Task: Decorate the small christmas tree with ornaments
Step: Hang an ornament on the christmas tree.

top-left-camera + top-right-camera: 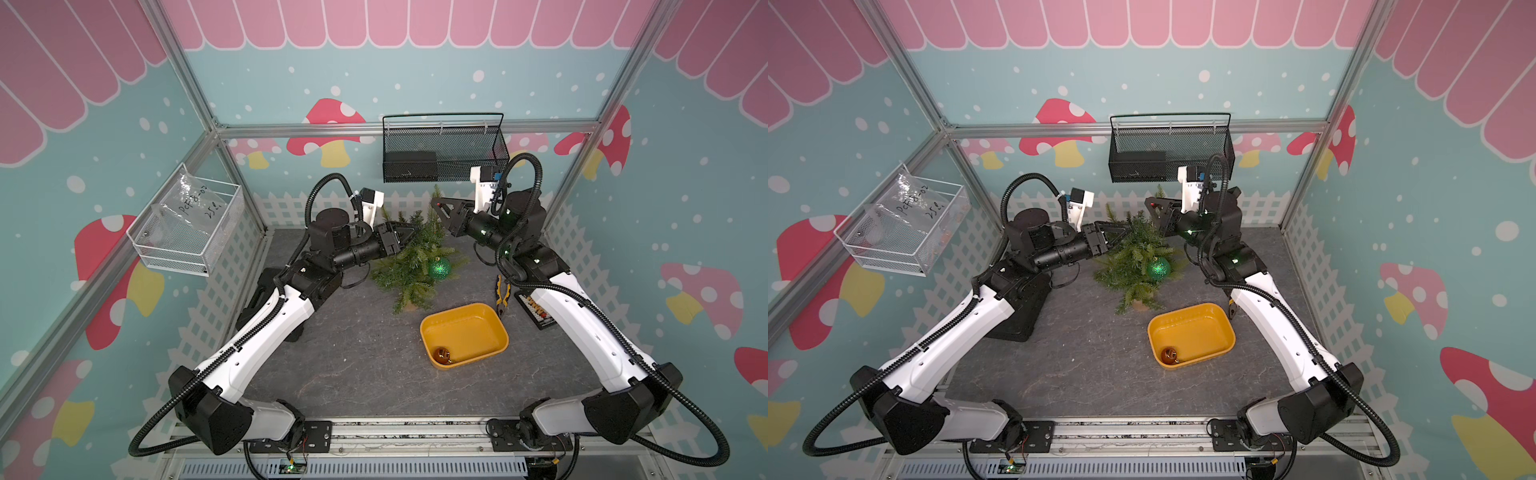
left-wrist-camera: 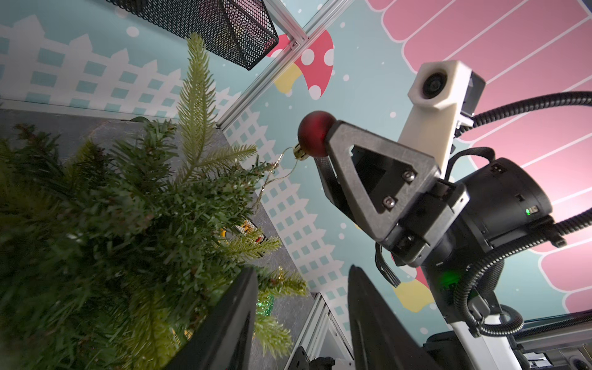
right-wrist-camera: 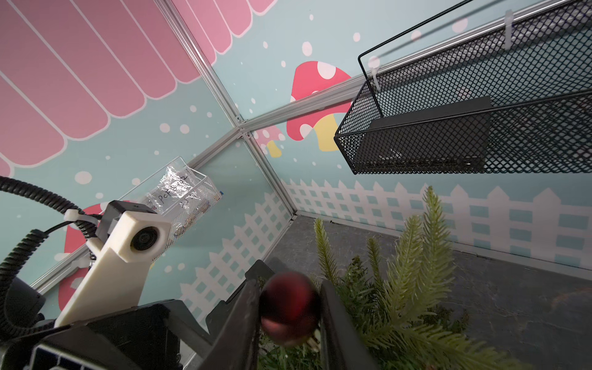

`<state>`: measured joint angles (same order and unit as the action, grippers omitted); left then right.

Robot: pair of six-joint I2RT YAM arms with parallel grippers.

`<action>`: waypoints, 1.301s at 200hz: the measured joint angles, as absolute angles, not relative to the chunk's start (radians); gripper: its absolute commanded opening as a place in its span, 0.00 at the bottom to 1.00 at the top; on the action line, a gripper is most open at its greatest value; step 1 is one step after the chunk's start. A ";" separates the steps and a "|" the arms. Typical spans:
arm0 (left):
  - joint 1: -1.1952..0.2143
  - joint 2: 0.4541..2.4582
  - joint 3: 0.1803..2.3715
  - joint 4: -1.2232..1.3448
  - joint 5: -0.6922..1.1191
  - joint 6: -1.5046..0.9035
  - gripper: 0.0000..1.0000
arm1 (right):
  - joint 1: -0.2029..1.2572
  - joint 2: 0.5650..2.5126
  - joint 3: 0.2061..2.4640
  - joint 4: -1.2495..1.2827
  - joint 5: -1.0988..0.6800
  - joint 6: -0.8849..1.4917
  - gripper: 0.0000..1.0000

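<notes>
The right gripper (image 2: 323,144) is clenching the small dark red bauble (image 2: 311,130) by its body. That is leaving its gold cap and thin string loop (image 2: 272,173) free, and the loop is draping onto an upper branch tip of the small christmas tree (image 1: 409,266) near the back of the tabletop (image 1: 353,365). The left gripper (image 1: 409,233), jaws apart and empty, is reaching into the foliage, probably to steady it. The glittery green bauble (image 1: 439,268) is hanging low on the tree, and the copper-orange bauble (image 1: 441,355) is lying in the yellow tray (image 1: 461,309).
</notes>
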<state>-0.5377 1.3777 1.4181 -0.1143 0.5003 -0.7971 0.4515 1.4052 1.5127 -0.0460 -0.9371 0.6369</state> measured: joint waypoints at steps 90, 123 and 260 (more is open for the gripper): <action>-0.538 1.372 1.396 -0.111 0.497 -0.797 0.48 | 0.438 1.419 1.490 -0.028 -0.934 0.642 0.27; -0.538 1.361 1.383 -0.111 0.493 -0.797 0.48 | 0.432 1.419 1.471 -0.014 -0.929 0.645 0.27; -0.538 1.342 1.353 -0.107 0.489 -0.801 0.48 | 0.411 1.298 1.280 0.105 -0.897 0.709 0.27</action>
<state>-0.5377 1.3422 1.3533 -0.1070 0.4892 -0.8013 0.4110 1.2984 1.2797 0.1055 -0.8970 0.7090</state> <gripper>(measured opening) 0.481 0.289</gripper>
